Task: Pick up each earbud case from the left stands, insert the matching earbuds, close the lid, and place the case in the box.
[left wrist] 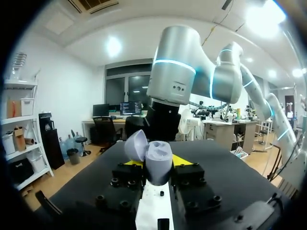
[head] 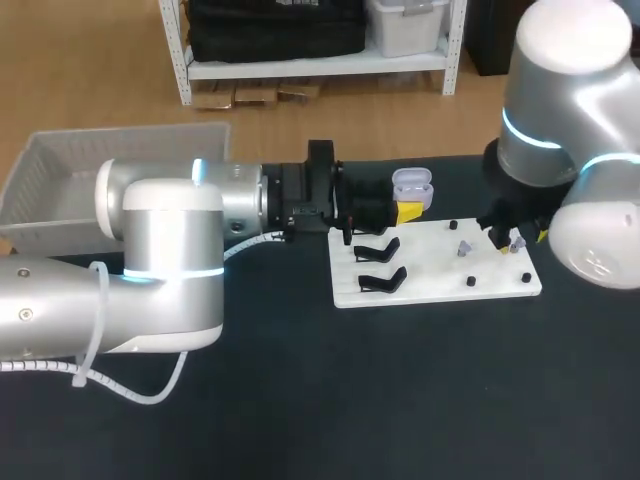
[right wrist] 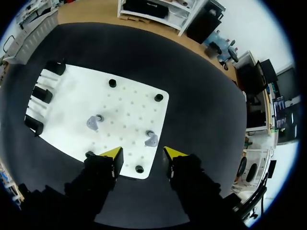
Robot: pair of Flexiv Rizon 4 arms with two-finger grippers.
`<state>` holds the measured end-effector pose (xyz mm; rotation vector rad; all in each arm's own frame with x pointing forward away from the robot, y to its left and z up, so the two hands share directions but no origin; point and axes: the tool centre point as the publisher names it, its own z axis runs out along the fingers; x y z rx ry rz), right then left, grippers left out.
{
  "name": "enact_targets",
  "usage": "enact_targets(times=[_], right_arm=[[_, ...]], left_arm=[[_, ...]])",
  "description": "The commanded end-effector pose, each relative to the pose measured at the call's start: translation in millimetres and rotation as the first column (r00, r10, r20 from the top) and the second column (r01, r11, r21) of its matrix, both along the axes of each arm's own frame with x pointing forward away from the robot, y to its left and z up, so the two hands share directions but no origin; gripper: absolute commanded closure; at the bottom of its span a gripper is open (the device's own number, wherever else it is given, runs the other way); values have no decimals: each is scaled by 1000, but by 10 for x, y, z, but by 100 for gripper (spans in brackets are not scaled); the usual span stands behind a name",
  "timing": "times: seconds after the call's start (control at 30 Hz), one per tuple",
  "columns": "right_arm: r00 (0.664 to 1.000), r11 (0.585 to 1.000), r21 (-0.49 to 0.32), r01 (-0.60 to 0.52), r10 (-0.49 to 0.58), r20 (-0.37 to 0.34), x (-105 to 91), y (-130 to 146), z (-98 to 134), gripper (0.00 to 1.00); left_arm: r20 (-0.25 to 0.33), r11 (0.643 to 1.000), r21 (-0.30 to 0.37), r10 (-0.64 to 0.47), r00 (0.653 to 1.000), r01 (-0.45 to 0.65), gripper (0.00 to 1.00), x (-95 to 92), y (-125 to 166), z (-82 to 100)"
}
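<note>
Dark desk (head: 400,400), with a white board (head: 440,285) laid on it. The left pincer (head: 400,212) was found clenched on the lilac earbud case (left wrist: 158,160), its lid open, above the black stands (head: 380,280). The right pincer (right wrist: 142,153) was found released, with the earbuds (right wrist: 151,139) just ahead of its tips. Picking the case was judged done; picking the earbuds, insertion, closing and boxing were left. No case was noted in the box (head: 60,180).

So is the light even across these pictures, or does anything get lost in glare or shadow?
Head view: the right arm's silver shell glares almost white. Right wrist view: the white perforated board is evenly lit, but the black fingers blend into the black table. Left wrist view: the open lilac plastic earbud case looks softly shaded.
</note>
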<state>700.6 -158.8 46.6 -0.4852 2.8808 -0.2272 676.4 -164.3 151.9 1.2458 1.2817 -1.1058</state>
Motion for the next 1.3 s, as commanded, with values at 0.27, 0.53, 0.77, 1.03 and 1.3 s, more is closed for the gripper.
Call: enact_targets(times=[0.27, 0.53, 0.77, 1.03, 1.3], right_arm=[[999, 998, -61, -24, 22, -31, 105, -14, -77, 49], [998, 992, -115, -54, 49, -46, 113, -44, -130, 48], [998, 991, -125, -54, 49, -49, 104, -66, -183, 52], [999, 990, -133, -36, 31, -42, 127, -89, -238, 56], [999, 991, -133, -17, 13, -33, 128, -98, -232, 61]], left_arm=[[5, 1000, -7, 7, 1000, -7, 100, -19, 2, -14], [5, 1000, -7, 7, 1000, -7, 100, -19, 2, -14], [5, 1000, -7, 7, 1000, -7, 100, -19, 2, -14], [5, 1000, -7, 7, 1000, -7, 100, -19, 2, -14], [5, 1000, -7, 7, 1000, -7, 100, -19, 2, -14]])
